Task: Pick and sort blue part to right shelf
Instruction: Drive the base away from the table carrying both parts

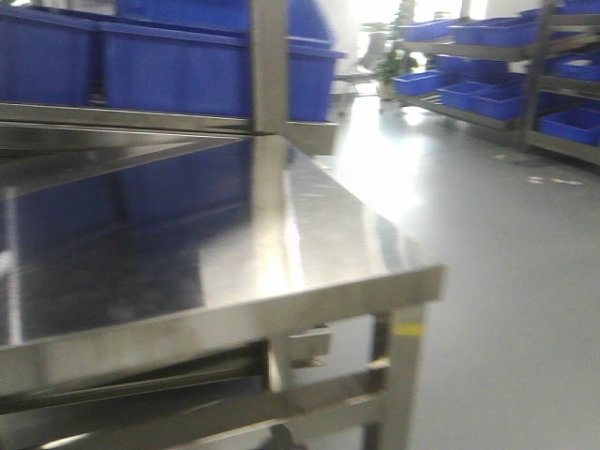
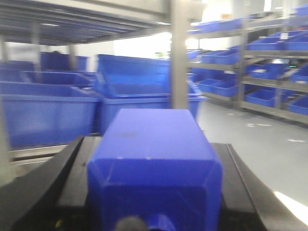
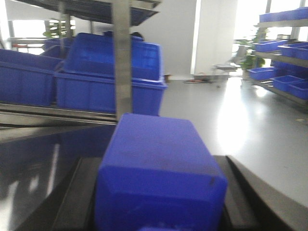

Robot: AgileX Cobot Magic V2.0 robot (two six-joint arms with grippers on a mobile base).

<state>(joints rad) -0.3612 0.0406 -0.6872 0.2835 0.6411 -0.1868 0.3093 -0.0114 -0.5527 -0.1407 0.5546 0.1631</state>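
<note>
The left gripper (image 2: pixel 154 139) has its two black fingers (image 2: pixel 43 178) closed on a blue part (image 2: pixel 154 163). The part fills the gap between them and is up in the air, not resting on anything. The right gripper (image 3: pixel 154 158) is closed the same way on the other blue part (image 3: pixel 156 178), which hangs in the air short of the shiny steel top (image 1: pixel 234 244).

Each part looks like a hard plastic block with flat sides and a smooth skin. It is likely light and stiff, so it will not bend or squash. The smooth skin could make it slip. The best place to hold it is on the two flat long sides, low down, which is where the fingers seem to sit.

The shelf (image 3: pixel 122 62) stands just ahead of both grippers. Its steel post is right behind each part, and big blue bins (image 3: pixel 110 77) sit on it. Each part sits in the middle of its gripper and pokes out past the fingertips, toward the bins.
</note>
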